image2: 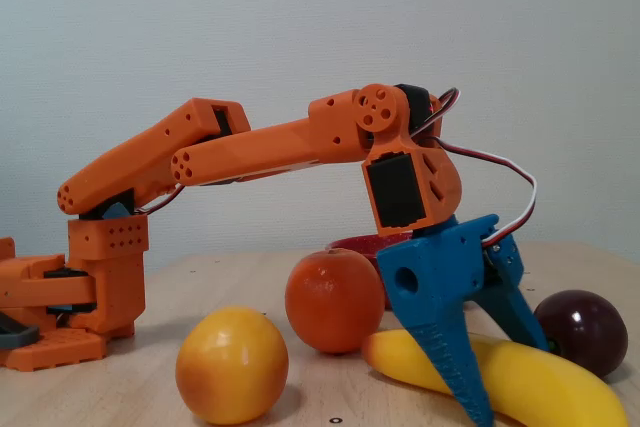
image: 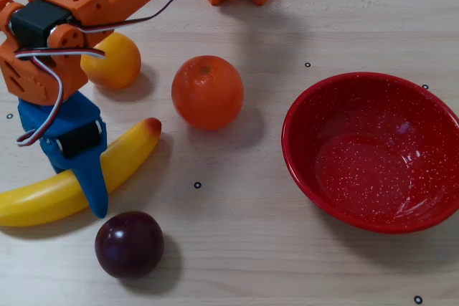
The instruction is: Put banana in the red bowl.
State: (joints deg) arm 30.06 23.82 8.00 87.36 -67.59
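Claw (image2: 500, 372) blue, pointing down, fingers spread and straddling the banana (image: 68, 188) about mid-length; one finger (image2: 445, 357) on the near side in the fixed view, the other behind the fruit. Whether the fingers touch the banana: cannot tell. In the overhead view, claw (image: 79, 177) crossing the banana, tip of one finger just short of the dark plum (image: 129, 244).

Banana lying flat on the bench (image: 244, 249), orange-red tip toward the orange (image: 207, 92), other end running off the left edge of the overhead view. Yellow-orange round fruit (image: 115, 61) beyond the banana, partly under the orange arm (image: 86, 1). Plum just beside the banana's near side, apart from it.

Red bowl (image: 297, 116) well apart, at the right of the overhead view, upright, white-speckled inside, holding nothing. In the fixed view, only a sliver of its rim (image2: 355, 242) visible behind the orange (image2: 334, 300).
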